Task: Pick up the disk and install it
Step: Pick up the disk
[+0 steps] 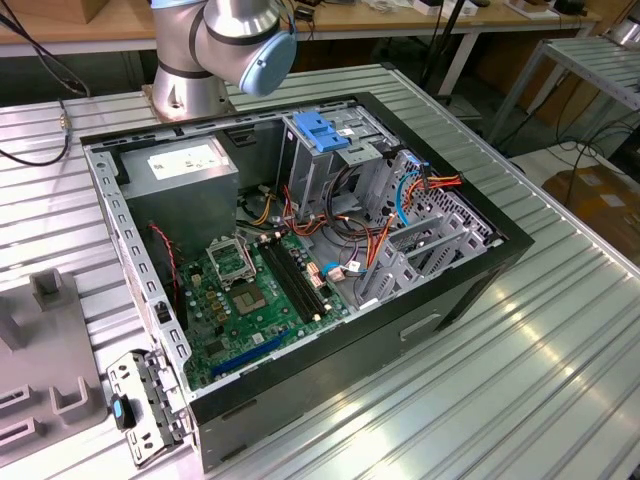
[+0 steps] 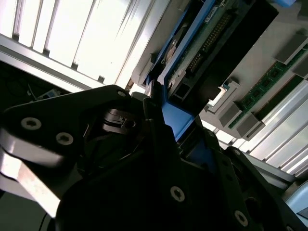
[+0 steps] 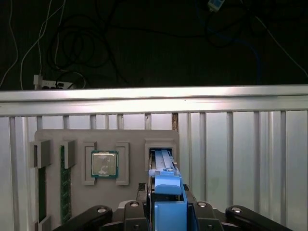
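Exterior view: open computer case [image 1: 330, 385] lying on the ribbed metal surface [image 1: 520, 380], arm base [image 1: 225, 45] beyond it, grey fixture tray [image 1: 40, 370] at the exterior view's left.

Second wrist view: black tool [image 2: 175, 122] clenched on the blue end of the disk [image 2: 192, 53], connector edge showing.

First wrist view: disk [image 3: 163, 166] standing on edge in a slot of the tray [image 3: 130, 139], tool [image 3: 168, 195] closed against both blue rails; processor chip [image 3: 104, 163] in a neighbouring pocket.

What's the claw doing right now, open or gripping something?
The claw is closed on the disk, which stands on edge in a slot of the grey tray.
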You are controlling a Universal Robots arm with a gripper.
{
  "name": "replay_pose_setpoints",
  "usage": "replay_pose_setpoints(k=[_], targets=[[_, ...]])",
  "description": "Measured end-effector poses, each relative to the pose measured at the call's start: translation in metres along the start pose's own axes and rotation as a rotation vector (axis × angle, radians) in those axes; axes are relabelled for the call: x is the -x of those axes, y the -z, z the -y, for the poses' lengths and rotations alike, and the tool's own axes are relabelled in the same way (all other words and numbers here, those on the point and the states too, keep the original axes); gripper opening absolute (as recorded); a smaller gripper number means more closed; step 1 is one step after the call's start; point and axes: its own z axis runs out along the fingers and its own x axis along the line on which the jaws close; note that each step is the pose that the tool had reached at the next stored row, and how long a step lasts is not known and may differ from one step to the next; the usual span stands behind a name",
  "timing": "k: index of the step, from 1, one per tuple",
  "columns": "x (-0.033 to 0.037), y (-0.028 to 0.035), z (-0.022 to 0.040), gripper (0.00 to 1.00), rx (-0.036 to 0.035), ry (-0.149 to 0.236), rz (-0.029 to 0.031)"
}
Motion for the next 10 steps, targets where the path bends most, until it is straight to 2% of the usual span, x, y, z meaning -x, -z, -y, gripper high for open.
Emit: replay_pose_setpoints(k=[10], targets=[[-0.0001, 0.0048, 0.0001, 0.37, -0.0002, 0.000, 0.0001]])
